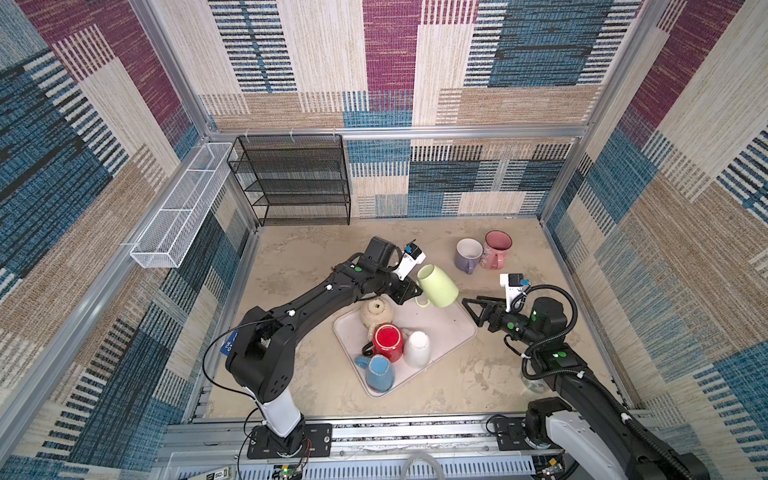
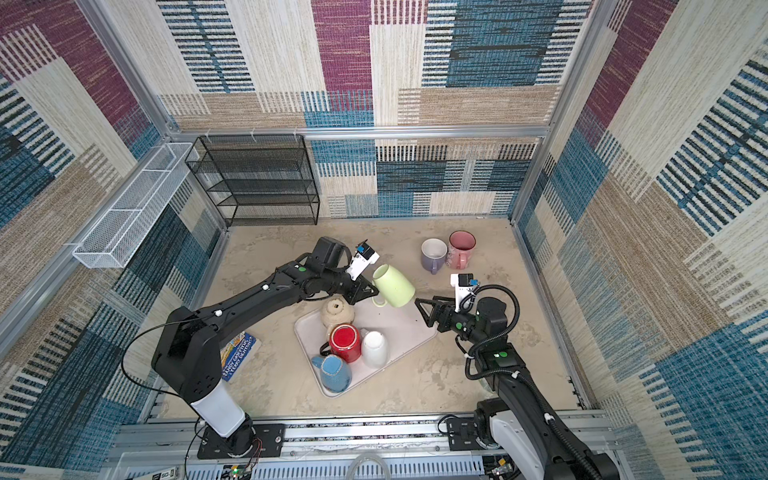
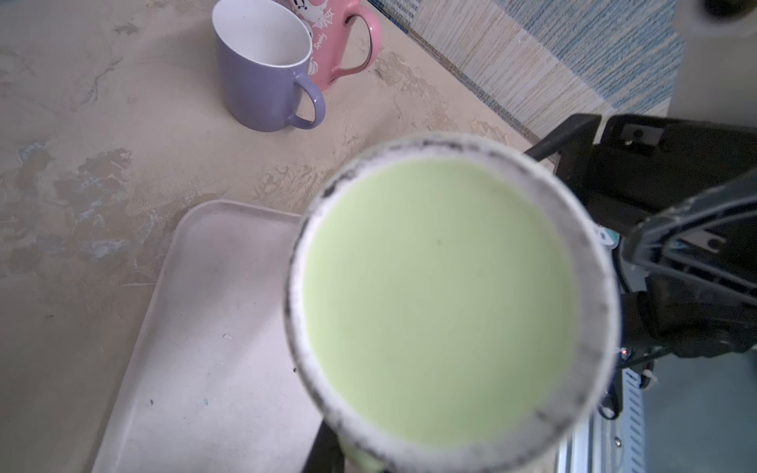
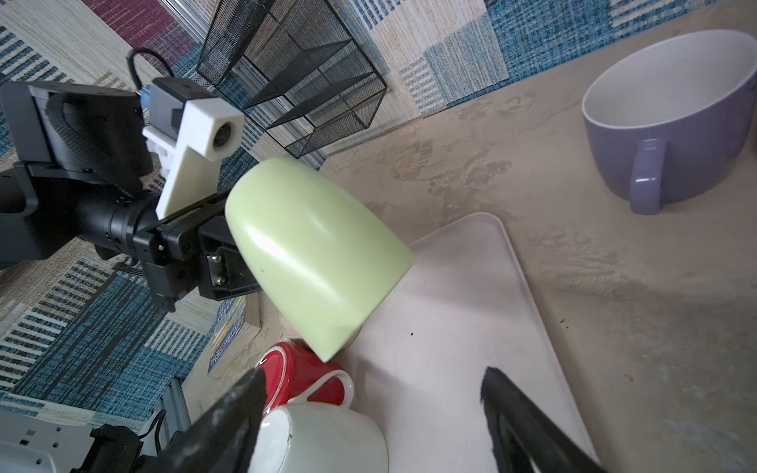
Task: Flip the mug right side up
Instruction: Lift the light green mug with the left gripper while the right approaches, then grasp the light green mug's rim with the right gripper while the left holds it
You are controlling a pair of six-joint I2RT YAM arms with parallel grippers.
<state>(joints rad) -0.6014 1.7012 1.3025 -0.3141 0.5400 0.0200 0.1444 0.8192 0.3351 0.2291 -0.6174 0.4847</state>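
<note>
tray (image 1: 446,330) mid bench (image 1: 324,374), four mugs (image 1: 388,341) on it | mug (image 1: 438,286) over tray's far edge | rack (image 1: 291,178) far left

Green mug (image 1: 438,286): pale green, glossy; base ring (image 3: 450,145) off-white with dark smudges.
Tray (image 1: 449,330): plain pale pinkish white.
On tray: red mug (image 1: 388,341); white mug (image 1: 417,348); blue mug (image 1: 379,373); cream mug (image 1: 376,312), brown-speckled.
Beyond tray: lilac mug (image 1: 468,254), white inside; pink mug (image 1: 496,248), printed cartoon figures.
Counter (image 1: 299,257): mottled beige.
Rack (image 1: 291,178): black mesh.
Basket (image 1: 178,208): white mesh.
Walls (image 1: 390,62): striped patchwork of blue, maroon, beige and cream.
</note>
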